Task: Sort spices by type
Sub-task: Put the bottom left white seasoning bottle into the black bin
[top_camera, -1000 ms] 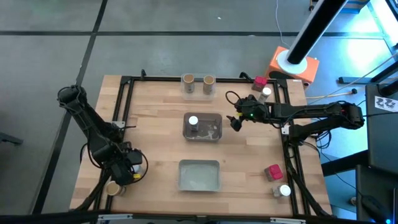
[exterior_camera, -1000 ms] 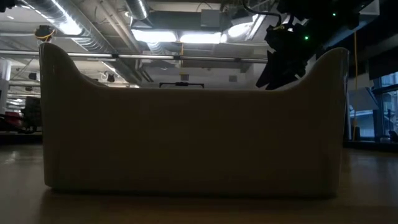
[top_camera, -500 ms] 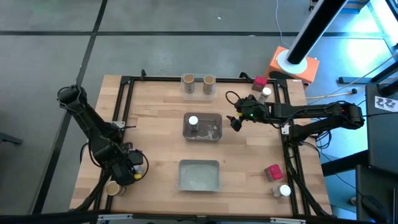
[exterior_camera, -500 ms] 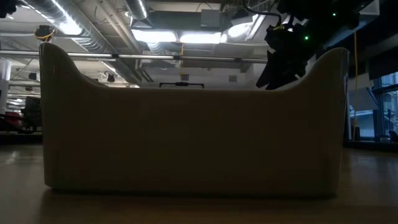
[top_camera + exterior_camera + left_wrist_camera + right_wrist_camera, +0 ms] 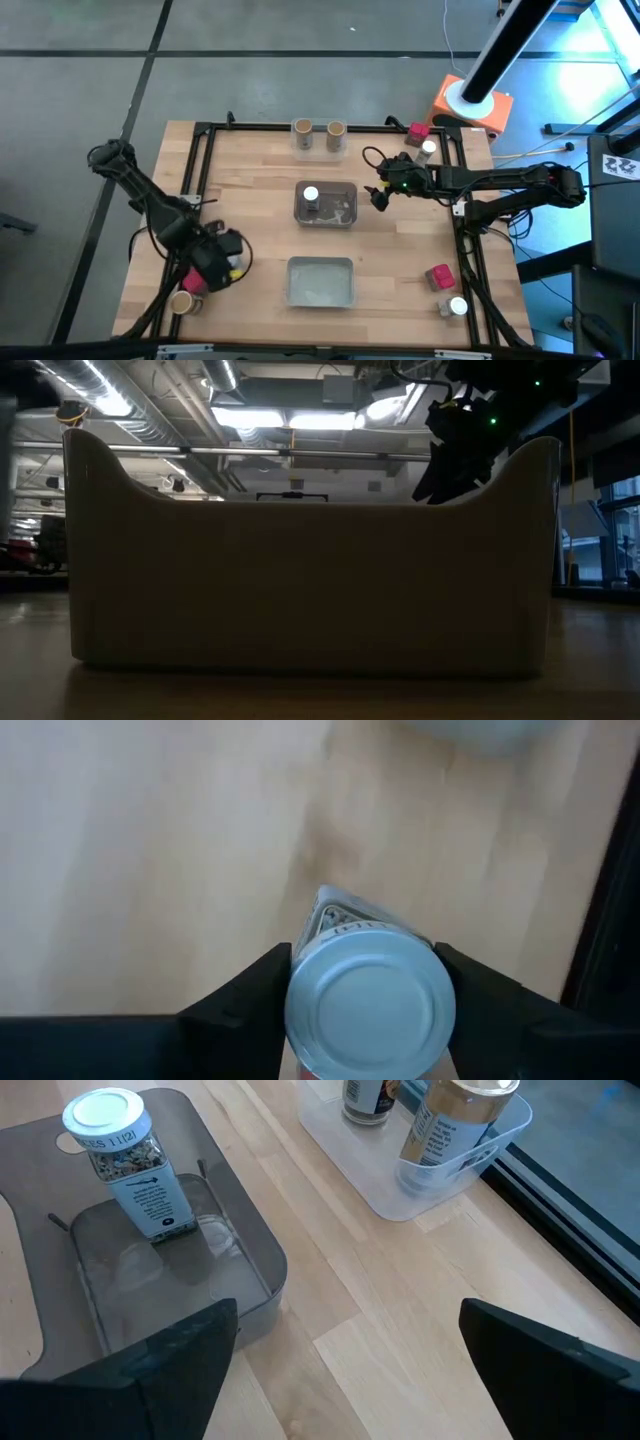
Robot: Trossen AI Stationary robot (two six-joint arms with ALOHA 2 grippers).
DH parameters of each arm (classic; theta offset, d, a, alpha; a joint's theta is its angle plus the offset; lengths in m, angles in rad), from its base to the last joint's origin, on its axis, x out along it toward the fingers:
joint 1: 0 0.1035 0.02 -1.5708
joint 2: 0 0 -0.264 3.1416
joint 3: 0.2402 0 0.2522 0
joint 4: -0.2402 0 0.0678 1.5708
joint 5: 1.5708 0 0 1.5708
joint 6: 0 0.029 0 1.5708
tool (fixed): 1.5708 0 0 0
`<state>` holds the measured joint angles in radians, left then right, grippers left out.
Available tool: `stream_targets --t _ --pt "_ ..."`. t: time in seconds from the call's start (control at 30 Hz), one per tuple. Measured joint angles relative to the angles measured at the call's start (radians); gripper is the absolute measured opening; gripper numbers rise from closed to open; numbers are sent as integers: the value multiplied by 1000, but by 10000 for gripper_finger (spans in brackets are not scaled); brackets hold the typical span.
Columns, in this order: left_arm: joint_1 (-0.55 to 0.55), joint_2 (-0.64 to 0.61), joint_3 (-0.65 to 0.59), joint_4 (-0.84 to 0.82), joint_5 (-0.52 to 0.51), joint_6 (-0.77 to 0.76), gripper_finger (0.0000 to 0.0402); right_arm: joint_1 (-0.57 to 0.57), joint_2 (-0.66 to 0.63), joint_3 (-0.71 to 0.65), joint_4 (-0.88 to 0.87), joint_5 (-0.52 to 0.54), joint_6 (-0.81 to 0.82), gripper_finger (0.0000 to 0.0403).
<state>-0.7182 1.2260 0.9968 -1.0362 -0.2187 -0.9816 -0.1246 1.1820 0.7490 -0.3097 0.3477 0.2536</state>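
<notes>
High view frames showed the left gripper (image 5: 210,268) at the near left of the table (image 5: 250,215), closed on a white-lidded spice jar (image 5: 196,279) and lifted just beside a tan-topped cylinder (image 5: 181,302) at the near left corner. From the left wrist view the held container (image 5: 368,997) was seen end-on, its round silvery face filling the gap between the two dark fingers (image 5: 250,995), which pressed its sides. Bare wood lay beneath it, so it was judged to be clear of the surface and carried, not resting.

The right gripper (image 5: 381,196) was held wide apart and empty over the table right of the far grey tray (image 5: 345,215), apparently waiting. Its wrist view took in a white-lidded jar (image 5: 128,1162) standing upright inside that tray (image 5: 250,1255), and a clear tray (image 5: 440,1180) holding a tan-topped cylinder (image 5: 455,1120) and another jar.

Two tan-topped cylinders (image 5: 318,135) stood together at the far edge. A red-pink box (image 5: 418,130) and white-lidded jar (image 5: 429,149) sat at the far right, and a second such pair (image 5: 446,290) at the near right. The near tray (image 5: 320,282) held nothing, so the carried container was probably meant for it. Most sorting was judged undone. Low view showed mainly that tray's wall (image 5: 300,580).
</notes>
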Motion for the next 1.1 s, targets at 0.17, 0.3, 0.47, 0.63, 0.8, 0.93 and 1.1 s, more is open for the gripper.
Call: stream_targets --t 0.17,0.3,0.47,0.63,0.8,0.93,1.1 --pt "136 0 92 -6 -45 164 199 0 16 0 1 0 -8 380" --pt "255 0 157 13 -57 312 201 0 42 0 1 0 -23 380" --pt "409 6 211 73 -59 510 203 0 65 0 2 0 -25 380" --pt "551 52 257 146 -21 680 202 0 65 0 2 0 -27 380" --pt "638 149 291 218 5 847 196 0 69 0 25 -2 -27 380" --pt "686 254 353 251 8 926 200 0 69 0 21 -19 -27 380" --pt "719 400 478 253 6 972 197 0 69 0 21 -45 -27 380"
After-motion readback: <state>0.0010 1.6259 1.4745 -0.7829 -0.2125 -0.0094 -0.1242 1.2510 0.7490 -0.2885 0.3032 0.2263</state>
